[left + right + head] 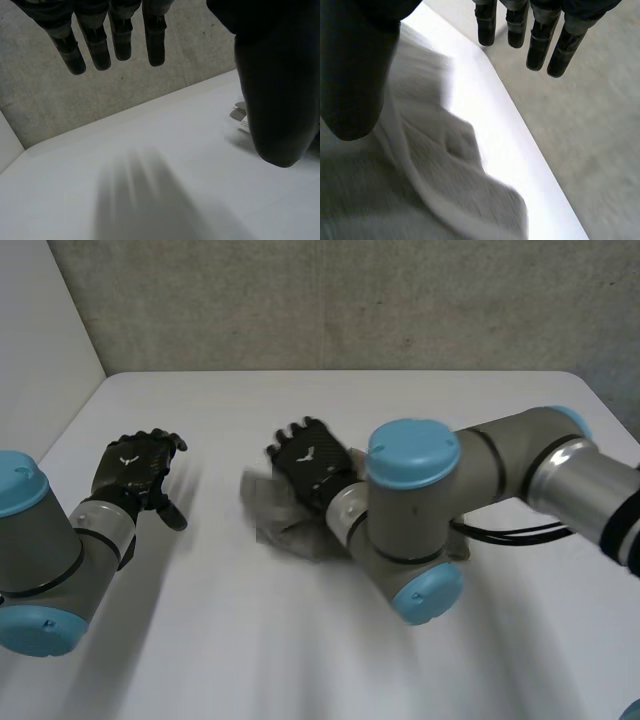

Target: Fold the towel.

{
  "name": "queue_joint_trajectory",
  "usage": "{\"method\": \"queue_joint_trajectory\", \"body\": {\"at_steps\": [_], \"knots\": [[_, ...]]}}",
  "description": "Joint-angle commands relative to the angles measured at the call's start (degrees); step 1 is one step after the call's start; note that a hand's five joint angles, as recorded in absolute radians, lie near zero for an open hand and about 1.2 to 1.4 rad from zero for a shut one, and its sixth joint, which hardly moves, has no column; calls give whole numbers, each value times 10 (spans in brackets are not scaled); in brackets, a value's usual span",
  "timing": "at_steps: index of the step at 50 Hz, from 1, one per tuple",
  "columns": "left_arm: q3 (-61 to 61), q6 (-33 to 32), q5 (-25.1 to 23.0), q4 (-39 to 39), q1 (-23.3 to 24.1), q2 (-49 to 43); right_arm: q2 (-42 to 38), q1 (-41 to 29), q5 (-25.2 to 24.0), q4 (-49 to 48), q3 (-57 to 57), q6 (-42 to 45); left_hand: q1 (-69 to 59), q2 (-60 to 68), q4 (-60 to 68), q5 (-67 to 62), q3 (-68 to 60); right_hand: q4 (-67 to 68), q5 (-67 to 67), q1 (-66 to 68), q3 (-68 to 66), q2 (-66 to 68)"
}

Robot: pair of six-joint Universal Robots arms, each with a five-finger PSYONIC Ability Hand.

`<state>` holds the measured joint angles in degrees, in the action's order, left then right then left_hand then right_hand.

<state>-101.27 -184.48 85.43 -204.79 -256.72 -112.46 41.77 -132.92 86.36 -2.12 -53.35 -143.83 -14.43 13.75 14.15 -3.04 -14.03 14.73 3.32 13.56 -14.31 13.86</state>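
Observation:
A grey towel lies bunched and rumpled on the white table, just right of the middle. My right hand hovers over its far part, back upward. In the right wrist view its fingers are straight and apart from the thumb, with the creased towel under the palm and nothing pinched. My left hand hangs above bare table at the left, well clear of the towel. Its fingers are straight too, and a bit of the towel peeks out beside its thumb.
My right arm's elbow reaches across the table and covers the towel's right part. A grey rough wall stands behind the table's far edge, and a white wall stands at the left. Bare table lies under the left hand.

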Motion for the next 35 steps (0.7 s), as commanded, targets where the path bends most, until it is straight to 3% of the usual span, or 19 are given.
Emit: {"method": "queue_joint_trajectory", "body": {"at_steps": [1, 7, 12, 15, 20, 25, 33, 35], "knots": [[2, -3, 0, -1, 1, -2, 91, 74, 26, 3, -120, -30, 42, -35, -39, 28, 38, -47, -33, -36, 43, -39], [3, -4, -2, 0, 10, 2, 171, 158, -6, -3, -255, -96, 42, -35, -39, 28, 38, -47, -33, -36, 43, -39], [11, -2, -6, 0, 21, 8, 202, 231, -86, -44, -359, -125, 42, -35, -39, 28, 38, -47, -33, -36, 43, -39], [27, -4, -17, 0, 52, 2, 202, 252, -110, -61, -392, -126, 34, -27, -31, 20, 30, -47, -33, -36, 43, -39], [66, 0, -48, 7, 99, -17, 199, 260, -115, -76, -424, -131, 27, -20, -24, 13, 23, -47, -33, -36, 43, -39], [142, 0, -66, 28, 169, -95, 201, 262, -115, -106, -449, -144, 19, -12, -16, 5, 15, -47, -33, -36, 43, -39], [250, 0, -59, 77, 198, -188, 203, 258, -114, -143, -475, -145, 17, -10, -14, 3, 13, -47, -33, -36, 43, -39], [293, 0, -39, 91, 198, -223, 203, 257, -114, -155, -480, -145, 15, -8, -13, 1, 11, -41, -27, -30, 37, -33]]}}
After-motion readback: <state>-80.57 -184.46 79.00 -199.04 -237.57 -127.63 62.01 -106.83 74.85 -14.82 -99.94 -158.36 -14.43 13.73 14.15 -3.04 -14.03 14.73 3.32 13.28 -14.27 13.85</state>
